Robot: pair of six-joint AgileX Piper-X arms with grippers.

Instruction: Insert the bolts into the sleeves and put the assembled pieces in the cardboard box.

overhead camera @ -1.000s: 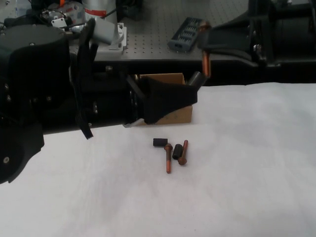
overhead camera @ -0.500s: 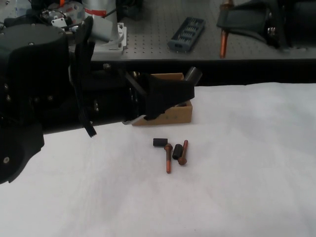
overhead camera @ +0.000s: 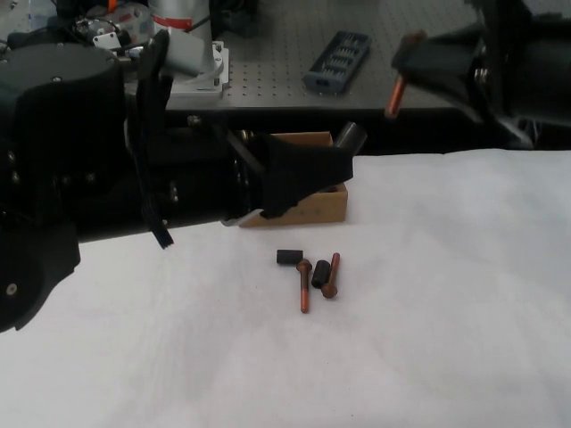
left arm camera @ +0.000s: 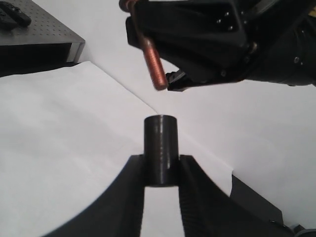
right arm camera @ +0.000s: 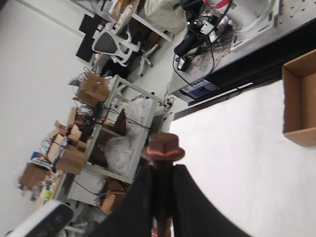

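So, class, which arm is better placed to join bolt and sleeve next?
Right: the right gripper holds the copper-coloured hex-head bolt aloft near the open black cylindrical sleeve clamped in the left gripper.

We find the left arm (overhead camera: pixel 178 192) stretched over the box (overhead camera: pixel 326 209), blocking most of its opening from above. Loose bolts (overhead camera: pixel 304 287) and sleeves (overhead camera: pixel 288 257) clutter the counter (overhead camera: pixel 446 312) just on the box's near side; right of the box the way lies open.
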